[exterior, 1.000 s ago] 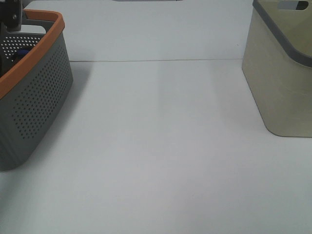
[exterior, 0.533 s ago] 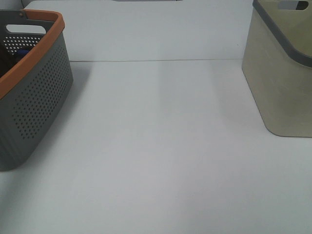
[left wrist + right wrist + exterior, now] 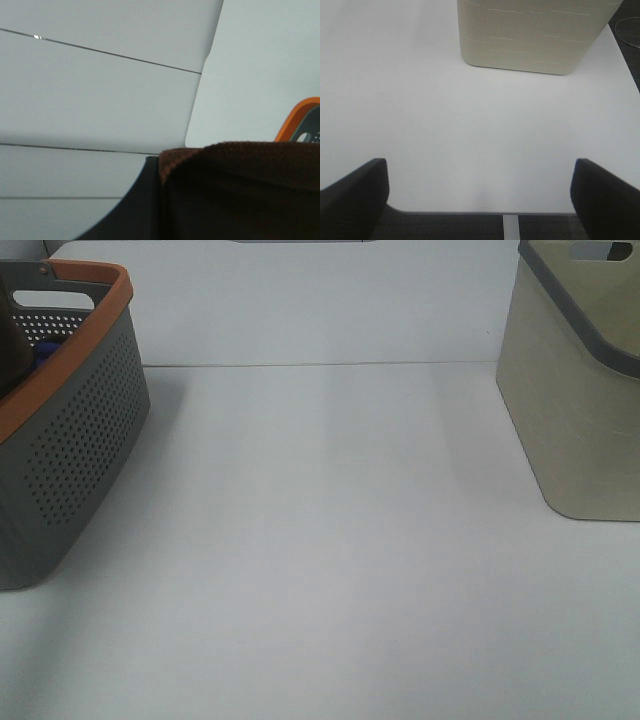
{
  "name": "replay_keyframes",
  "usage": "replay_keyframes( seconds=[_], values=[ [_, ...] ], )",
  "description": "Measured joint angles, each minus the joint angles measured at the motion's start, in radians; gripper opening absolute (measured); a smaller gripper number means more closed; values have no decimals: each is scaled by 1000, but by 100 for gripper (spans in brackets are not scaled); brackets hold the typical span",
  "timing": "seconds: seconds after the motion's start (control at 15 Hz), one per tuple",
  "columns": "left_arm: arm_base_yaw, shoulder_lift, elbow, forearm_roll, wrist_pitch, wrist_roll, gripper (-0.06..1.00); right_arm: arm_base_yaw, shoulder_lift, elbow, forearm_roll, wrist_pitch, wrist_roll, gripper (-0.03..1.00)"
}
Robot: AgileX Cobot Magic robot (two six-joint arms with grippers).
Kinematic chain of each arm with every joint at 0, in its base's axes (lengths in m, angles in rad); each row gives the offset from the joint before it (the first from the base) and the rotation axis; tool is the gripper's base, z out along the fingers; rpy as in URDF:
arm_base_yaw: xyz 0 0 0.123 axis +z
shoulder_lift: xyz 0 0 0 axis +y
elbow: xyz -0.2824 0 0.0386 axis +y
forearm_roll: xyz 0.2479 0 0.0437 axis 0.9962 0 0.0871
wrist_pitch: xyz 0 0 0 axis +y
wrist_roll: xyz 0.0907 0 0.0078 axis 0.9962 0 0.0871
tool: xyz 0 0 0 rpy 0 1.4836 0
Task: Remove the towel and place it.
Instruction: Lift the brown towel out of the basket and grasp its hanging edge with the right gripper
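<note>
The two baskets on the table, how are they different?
The grey basket has an orange rim and walls full of little holes; the beige basket has a grey rim and solid walls. The grey basket stands left, the beige basket right. Both stand on the white table and have handle slots.

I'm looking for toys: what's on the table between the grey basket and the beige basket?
Nothing. The high view shows only bare white table between the grey basket and the beige basket.
</note>
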Motion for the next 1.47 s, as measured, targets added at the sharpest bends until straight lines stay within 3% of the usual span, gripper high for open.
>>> replay_keyframes(
  seconds=[0.6,0.73,0.8,0.87,1.0,1.13,1.27,1.47],
  values=[
    [-288,14,-6,-4,-343,129,0,0,12,-6,1,-12,-33,96],
    [-379,50,-10,-6,-333,132,0,5,61,-15,27,-66,-56,96],
    [-450,110,-10,-12,-246,133,0,12,105,-17,122,-186,-123,96],
    [-459,125,-10,-14,-224,133,0,12,119,-18,148,-210,-144,96],
    [-489,162,-9,-33,-179,135,0,12,208,-18,330,-306,-308,96],
    [-516,171,-9,-48,-167,169,0,12,328,-18,571,-350,-593,96],
    [-544,171,-9,-54,-167,224,0,12,465,-18,876,-347,-929,96],
    [-582,171,-9,-54,-152,319,0,12,678,-18,1199,-281,-1338,96]
  ],
)
